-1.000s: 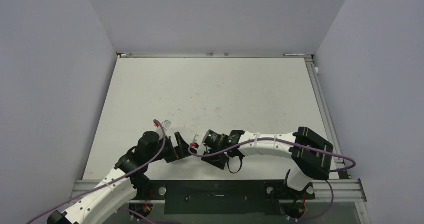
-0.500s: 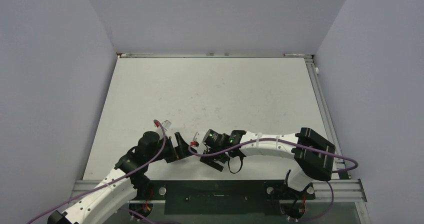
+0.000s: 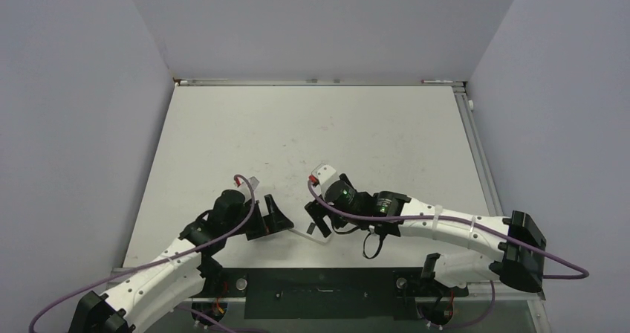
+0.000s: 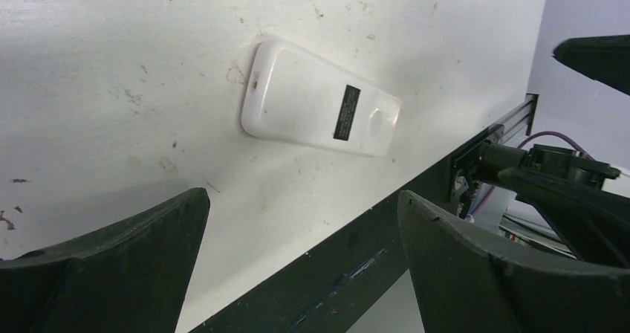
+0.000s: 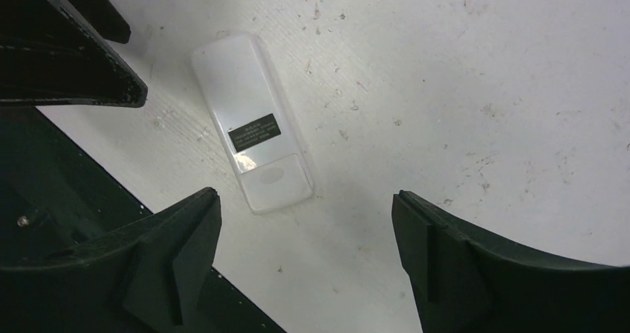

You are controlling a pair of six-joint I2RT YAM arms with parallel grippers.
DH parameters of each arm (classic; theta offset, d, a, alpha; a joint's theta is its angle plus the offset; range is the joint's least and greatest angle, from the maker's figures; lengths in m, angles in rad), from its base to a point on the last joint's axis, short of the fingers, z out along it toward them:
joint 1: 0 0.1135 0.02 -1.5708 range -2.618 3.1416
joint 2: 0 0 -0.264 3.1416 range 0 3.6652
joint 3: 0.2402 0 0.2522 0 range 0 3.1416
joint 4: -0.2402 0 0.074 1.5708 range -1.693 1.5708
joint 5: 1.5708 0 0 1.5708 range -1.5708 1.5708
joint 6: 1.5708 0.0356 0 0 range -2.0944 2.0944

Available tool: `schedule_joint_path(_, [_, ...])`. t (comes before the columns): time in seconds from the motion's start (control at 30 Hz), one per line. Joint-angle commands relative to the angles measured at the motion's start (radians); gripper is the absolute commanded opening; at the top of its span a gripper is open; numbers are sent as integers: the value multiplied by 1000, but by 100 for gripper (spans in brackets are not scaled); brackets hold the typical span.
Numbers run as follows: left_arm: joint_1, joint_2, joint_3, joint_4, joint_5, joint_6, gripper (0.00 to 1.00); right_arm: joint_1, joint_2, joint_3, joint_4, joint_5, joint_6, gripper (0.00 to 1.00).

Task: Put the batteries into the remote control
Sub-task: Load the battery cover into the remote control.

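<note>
The remote control lies flat on the table near its front edge, plain white back up with a small black label, clearly seen in the left wrist view and the right wrist view. My left gripper hovers just left of it, open and empty. My right gripper hovers just right of it, also open, with nothing between its fingers. Neither gripper touches the remote. The batteries are out of view.
A black metal rail runs along the table's near edge, right beside the remote. Both left fingers show at the top left of the right wrist view. Grey walls enclose the table on three sides.
My right gripper has opened wide and drawn back to the right as its arm swung outward. The remote now lies free on the table. The left gripper shifted slightly and stays open.
</note>
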Motion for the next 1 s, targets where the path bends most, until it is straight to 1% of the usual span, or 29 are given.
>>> schedule_joint_path(0.0, [5,97,62,113,-34,59,96,-7,-69,-66,35,85,201,86])
schedule_joint_path(0.03, [5,124,68,125,-39,63,96,-6,-92,-94,59,89,240,89])
schedule_joint_path(0.17, [5,244,84,189,-49,89,100,-8,-156,-181,120,83,390,90])
schedule_joint_path(0.23, [4,304,91,224,-50,101,93,-9,-168,-207,131,64,424,90])
schedule_joint_path(0.3, [4,368,100,256,-47,111,89,-10,-179,-226,138,59,439,90])
schedule_joint_path(0.37, [4,415,112,303,-47,127,85,-10,-200,-259,158,53,455,88])
schedule_joint_path(0.57, [2,510,156,358,-25,173,70,-9,-239,-334,212,38,514,85])
schedule_joint_path(0.77, [-4,551,169,364,34,171,53,-9,-226,-370,223,57,571,79])
schedule_joint_path(0.97, [-82,550,150,359,13,149,45,-9,-207,-373,218,90,612,68])
